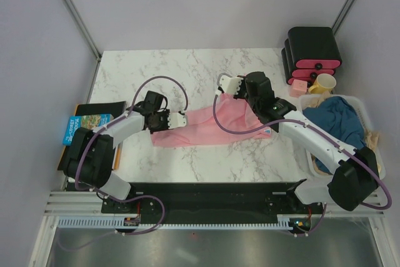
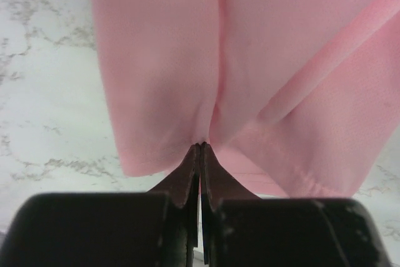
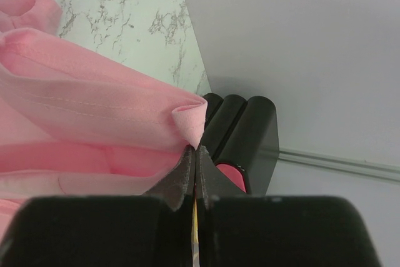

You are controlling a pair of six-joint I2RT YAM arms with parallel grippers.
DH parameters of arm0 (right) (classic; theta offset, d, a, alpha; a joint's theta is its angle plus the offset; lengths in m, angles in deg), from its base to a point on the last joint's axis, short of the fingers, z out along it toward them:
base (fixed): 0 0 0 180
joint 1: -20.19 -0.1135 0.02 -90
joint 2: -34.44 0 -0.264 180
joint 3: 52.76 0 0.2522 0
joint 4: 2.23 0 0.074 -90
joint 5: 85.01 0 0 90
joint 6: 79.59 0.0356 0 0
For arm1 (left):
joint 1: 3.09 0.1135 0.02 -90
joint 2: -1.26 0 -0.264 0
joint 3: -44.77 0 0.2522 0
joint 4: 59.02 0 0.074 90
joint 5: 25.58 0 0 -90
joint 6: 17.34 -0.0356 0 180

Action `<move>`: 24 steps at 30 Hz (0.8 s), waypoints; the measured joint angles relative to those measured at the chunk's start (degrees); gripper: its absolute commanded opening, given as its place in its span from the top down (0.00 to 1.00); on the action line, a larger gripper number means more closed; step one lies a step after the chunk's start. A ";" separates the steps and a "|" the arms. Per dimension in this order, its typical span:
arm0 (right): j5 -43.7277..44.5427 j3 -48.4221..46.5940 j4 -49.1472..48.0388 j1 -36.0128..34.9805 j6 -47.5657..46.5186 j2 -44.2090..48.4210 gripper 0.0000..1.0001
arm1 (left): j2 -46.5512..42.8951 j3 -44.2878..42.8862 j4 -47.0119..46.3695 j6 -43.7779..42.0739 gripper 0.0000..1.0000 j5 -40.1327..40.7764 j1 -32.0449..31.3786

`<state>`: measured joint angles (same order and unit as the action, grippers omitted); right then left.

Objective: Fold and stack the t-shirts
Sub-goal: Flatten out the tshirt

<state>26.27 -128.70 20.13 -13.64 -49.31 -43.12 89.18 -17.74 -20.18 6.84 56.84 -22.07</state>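
Pink t-shirt [image 1: 206,126] lies mid-surface, stretched between the two sets of jaws. Left jaws are closed tight on a pinch of cloth at the shirt's left end. The left wrist view shows fabric gathered into a crease right at the tips, with the rest draped over the marble surface [image 2: 44,92].

Right jaws are clamped on a small folded nub of hem at the far right end, and that end appears raised. The right wrist view looks past it to the black boxes [image 3: 240,136].

My read: holding opposite ends keeps the cloth taut so it can be spread flat or folded over; a single grab would just bunch it. Looks like an early fold stage, as the shirt is rumpled, not squared.

Dark teal-blue t-shirt [image 1: 337,123] is heaped in the white basket [image 1: 359,101] at right, well apart from the pink one, not yet handled. Yellow mug [image 1: 324,83] sits beside the boxes.

Writing: blue booklet [image 1: 84,126] at the left edge has print on its cover, too small to read. A small white-and-blue tag or print is visible at the pink shirt's right end.
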 measured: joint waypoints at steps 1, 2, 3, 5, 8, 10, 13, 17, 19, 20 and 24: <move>0.00 0.00 0.00 0.11 -0.02 0.00 1.00 | -0.20 -0.50 -0.24 0.26 0.98 0.48 0.00; 0.00 0.00 0.00 0.22 -0.04 0.02 1.00 | -0.57 -1.18 -0.39 0.70 0.98 1.27 0.00; 0.04 0.00 0.00 0.35 -0.07 0.00 1.00 | -1.18 -2.14 -0.66 1.20 0.98 2.01 0.00; 0.13 0.00 0.00 0.74 -0.11 0.00 1.00 | -2.69 -4.70 -1.66 2.19 0.98 3.48 0.00; 0.22 -0.37 0.02 1.20 -0.46 0.00 1.00 | -5.75 -9.90 -4.31 3.54 0.98 5.62 0.00; 0.42 -0.92 -0.02 1.49 -0.72 0.00 1.00 | -7.85 -12.92 -6.43 4.00 0.98 6.75 0.00; 0.83 -1.86 -0.92 1.86 -1.53 -0.02 1.00 | -10.45 -15.65 -9.75 4.04 0.98 9.09 -0.04; 2.10 -4.59 -1.33 2.95 -2.12 -0.28 1.00 | -12.74 -16.35 -11.80 3.21 0.98 11.87 -0.04; 0.96 -8.37 4.07 3.80 -1.03 -0.35 1.00 | -14.58 -16.35 -11.04 2.80 0.98 11.91 -0.02; 0.02 -11.52 8.09 4.44 -0.50 -0.55 1.00 | -15.93 -16.35 -10.34 2.64 0.98 11.74 -0.02; -4.04 -26.71 22.95 6.19 1.55 0.13 1.00 | -25.64 -15.56 -7.76 1.36 0.98 10.01 -0.02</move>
<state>22.22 -155.41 43.08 -7.45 -47.76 -42.99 63.54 -33.30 -27.93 8.19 66.86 -22.10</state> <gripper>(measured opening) 0.007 0.025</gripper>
